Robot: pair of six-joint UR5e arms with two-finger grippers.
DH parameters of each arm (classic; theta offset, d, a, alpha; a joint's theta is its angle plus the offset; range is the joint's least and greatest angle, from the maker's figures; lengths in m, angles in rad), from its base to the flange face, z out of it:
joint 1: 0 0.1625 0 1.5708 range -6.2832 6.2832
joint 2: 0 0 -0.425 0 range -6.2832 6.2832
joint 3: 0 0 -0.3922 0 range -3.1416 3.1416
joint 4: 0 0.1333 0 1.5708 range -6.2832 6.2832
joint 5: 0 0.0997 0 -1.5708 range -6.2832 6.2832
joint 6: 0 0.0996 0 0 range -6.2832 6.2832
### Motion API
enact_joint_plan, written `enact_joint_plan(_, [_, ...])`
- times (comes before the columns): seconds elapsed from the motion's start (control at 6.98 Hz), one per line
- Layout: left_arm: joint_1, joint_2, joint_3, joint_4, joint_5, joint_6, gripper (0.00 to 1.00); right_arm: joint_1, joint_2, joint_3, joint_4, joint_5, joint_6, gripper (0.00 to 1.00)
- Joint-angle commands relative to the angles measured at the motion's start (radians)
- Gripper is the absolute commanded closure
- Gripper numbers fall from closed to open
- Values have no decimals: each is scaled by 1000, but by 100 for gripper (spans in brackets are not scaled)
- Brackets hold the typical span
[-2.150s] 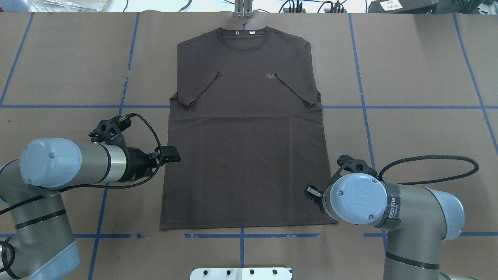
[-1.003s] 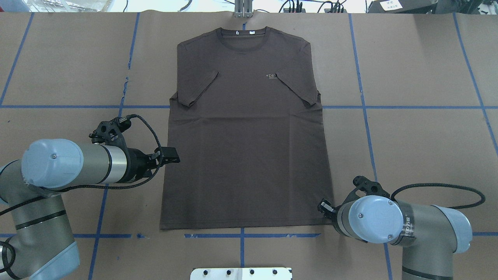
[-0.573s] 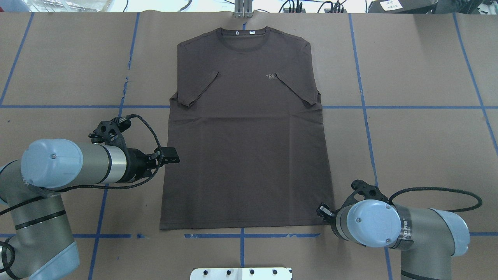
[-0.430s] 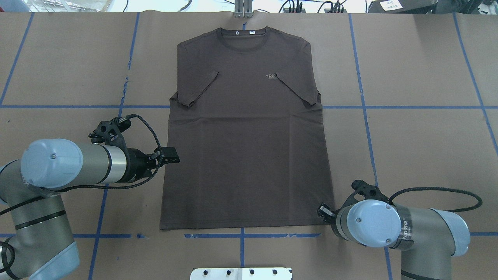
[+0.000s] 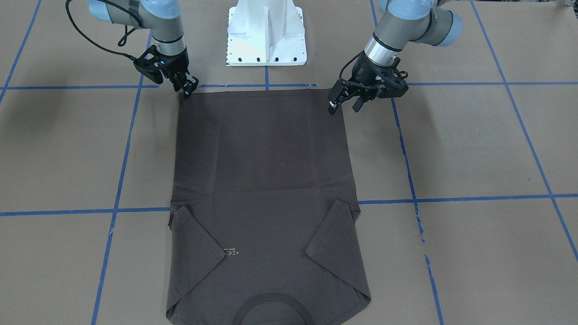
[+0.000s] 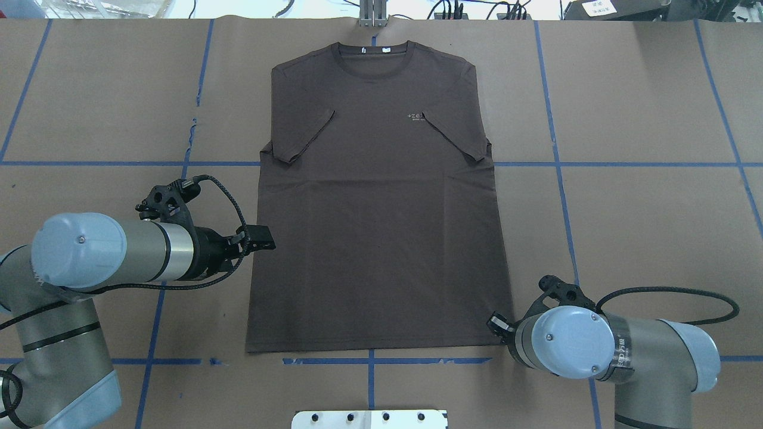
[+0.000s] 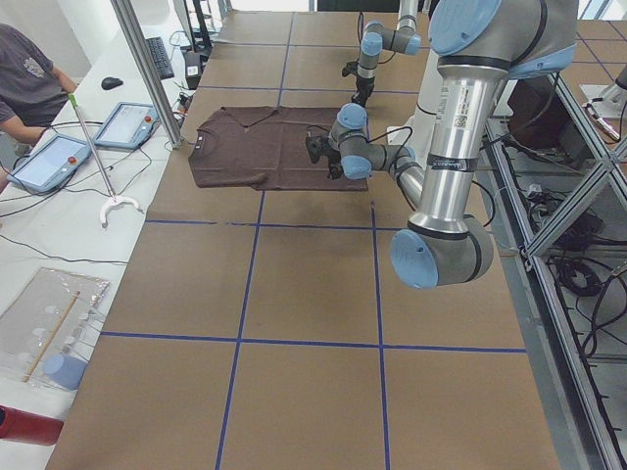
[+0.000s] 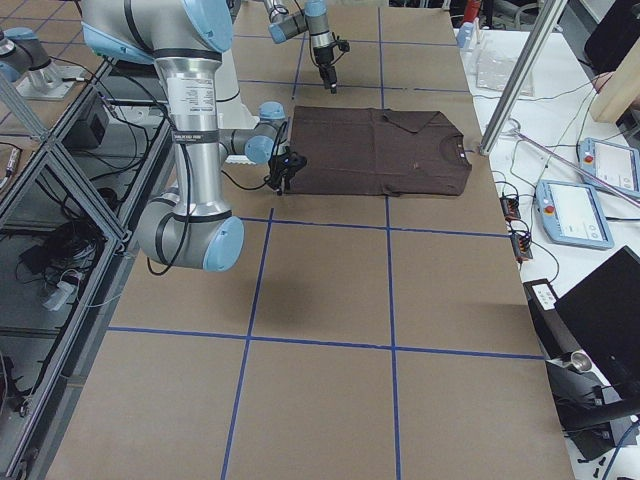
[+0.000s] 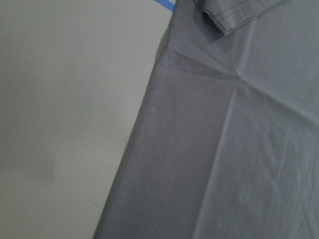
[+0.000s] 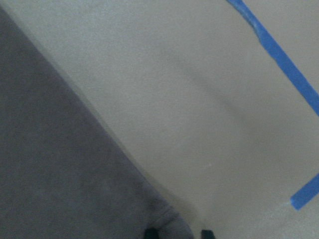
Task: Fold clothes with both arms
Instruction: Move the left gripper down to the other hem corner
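Silver-grey left arm [image 6: 143,250] reaches down steeply, its black left gripper [image 5: 344,107] spread wide over the side of the dark grey-brown T-shirt [image 6: 375,226], which lies flat at the centre of the desk [image 6: 644,89], collar toward the far edge. The right gripper [image 5: 188,89], narrowly parted, straddles its near-right hem corner.

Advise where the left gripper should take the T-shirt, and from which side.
Probably the hem's left corner, coming in from outside the left edge. The T-shirt lies flat, so only an edge gives the fingers a bite. The left gripper hangs open beside that edge, and the right gripper sits at the opposite hem corner.
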Motion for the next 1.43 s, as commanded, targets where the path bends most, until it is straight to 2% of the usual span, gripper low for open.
enact_joint_plan(0.0, [0, 1, -7, 1, 0, -1, 4, 9, 1, 8, 0, 5, -5, 100])
enact_joint_plan(0.57, [27, -2, -31, 25, 5, -52, 4, 9, 5, 29, 0, 3, -2, 100])
enact_joint_plan(0.86, [195, 21, -47, 68, 157, -176, 4, 9, -5, 73, -11, 3, 2, 100])
enact_joint_plan(1.0, [283, 21, -74, 173, 223, -214, 4, 7, -7, 75, -11, 3, 4, 100])
enact_joint_plan(1.15, [340, 19, -94, 244, 236, -263, 6, 7, -6, 77, -11, 3, 4, 100])
enact_joint_plan(1.29, [365, 22, -90, 252, 256, -277, 7, 6, -6, 77, -11, 3, 2, 100])
